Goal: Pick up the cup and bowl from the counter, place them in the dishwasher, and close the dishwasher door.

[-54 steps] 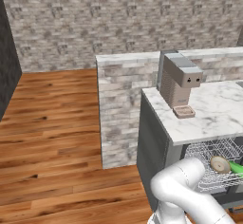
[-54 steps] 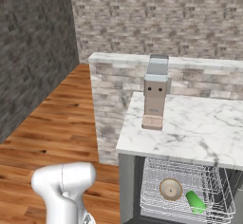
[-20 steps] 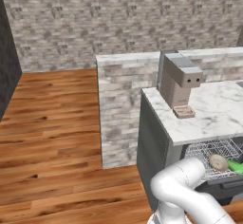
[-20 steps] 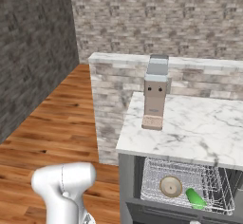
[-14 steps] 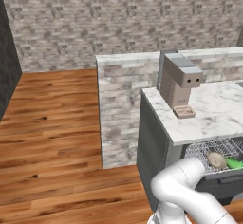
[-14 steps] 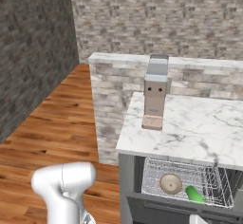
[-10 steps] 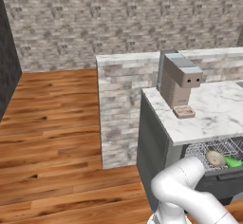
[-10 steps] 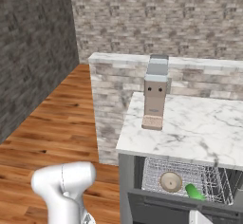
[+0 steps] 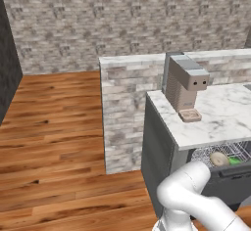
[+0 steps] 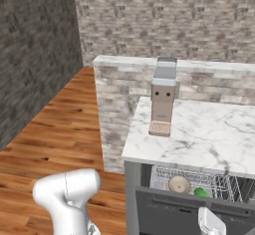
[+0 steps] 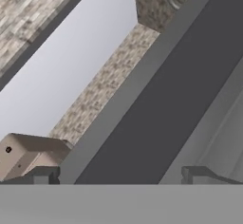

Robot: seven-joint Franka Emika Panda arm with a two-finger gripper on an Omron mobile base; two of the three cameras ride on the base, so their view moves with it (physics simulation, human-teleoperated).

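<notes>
The tan bowl (image 10: 178,184) and the green cup (image 10: 201,192) lie side by side in the silver wire rack (image 10: 219,185) of the dishwasher, under the marbled counter (image 10: 199,129). From the left base they appear as the bowl (image 9: 219,158) and the cup (image 9: 234,161). The dark grey dishwasher door (image 10: 184,214) is tilted up close to upright and hides the rack's front. My gripper (image 11: 121,175) is open, its fingertips (image 11: 45,174) spread wide against the door's (image 11: 156,109) dark panel. Nothing sits between them.
A boxy tan-grey coffee machine (image 10: 163,97) stands at the counter's back left. Behind it runs a taller stone-brick ledge (image 9: 132,78). Wooden floor (image 9: 54,142) spreads to the left, with a dark wall (image 10: 35,55) beyond.
The dishwasher door has swung upward, covering more of the rack, which has slid in with the bowl and cup. The gripper stayed open.
</notes>
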